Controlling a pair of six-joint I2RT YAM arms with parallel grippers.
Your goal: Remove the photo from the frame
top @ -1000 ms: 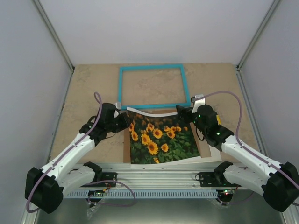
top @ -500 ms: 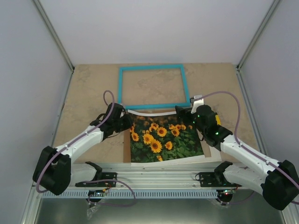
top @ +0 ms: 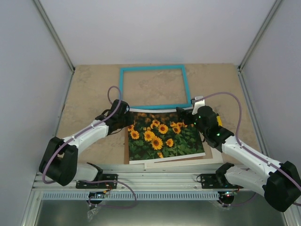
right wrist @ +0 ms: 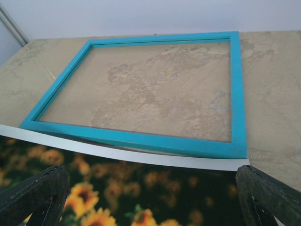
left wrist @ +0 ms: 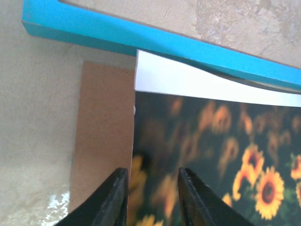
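On the table (top: 80, 99), the photo (top: 164, 139) is seen outside the frame (top: 153, 68), left hand (left wrist: 151, 173) slightly parted, right hand (right wrist: 150, 174) spread wide, nothing held.

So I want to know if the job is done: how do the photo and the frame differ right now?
The frame is an open turquoise outline with the bare table showing through it; the photo is a solid sheet of sunflowers. The frame lies at the back, straight on the table; the photo lies nearer the arms, on a brown board. Both are rectangles lying down, and the photo is outside the frame.
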